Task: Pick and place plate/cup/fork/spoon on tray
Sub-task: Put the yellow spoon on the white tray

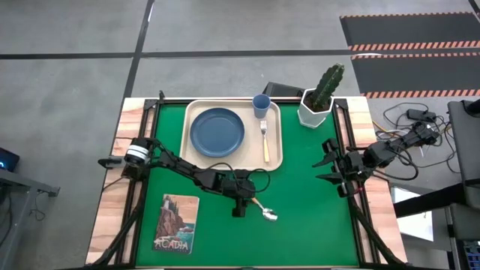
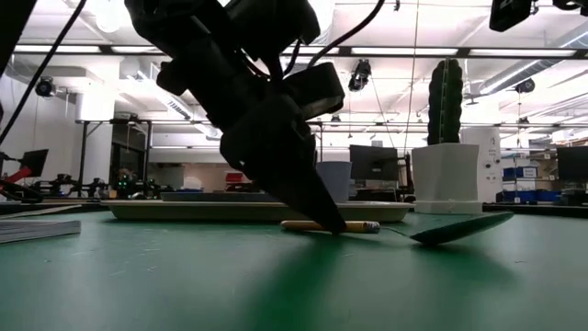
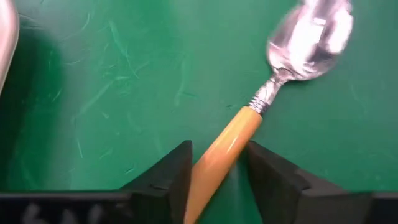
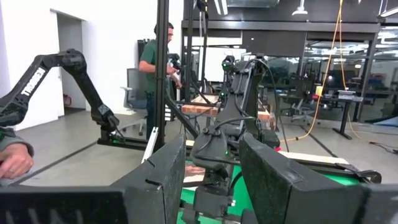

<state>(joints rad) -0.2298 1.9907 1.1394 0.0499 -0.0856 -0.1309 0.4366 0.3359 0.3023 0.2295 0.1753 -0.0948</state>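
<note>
The cream tray (image 1: 279,154) at the far middle of the green mat holds the dark blue plate (image 1: 217,133), the light-blue cup (image 1: 261,105) and the orange-handled fork (image 1: 264,139). The spoon (image 1: 265,211) lies on the mat near the tray's near side, its silver bowl (image 3: 310,36) toward the right. My left gripper (image 1: 241,208) stands over the spoon's handle and is closing on it. It also shows in the low view (image 2: 326,221). My right gripper (image 1: 330,161) is open and empty at the table's right edge. My left gripper has the spoon's orange handle (image 3: 219,152) between its two fingers, at about the middle of the handle's length. The fingers (image 3: 177,171) come from above, slanting down, and lie across the handle. The spoon lies on the mat (image 2: 340,226), its bowl's tip (image 2: 496,219) slightly raised.
A white hexagonal pot with a cactus (image 1: 319,101) stands at the far right of the mat. A picture book (image 1: 176,223) lies at the near left. Wooden table edges run along both sides. A person (image 4: 152,68) stands in the room beyond the table.
</note>
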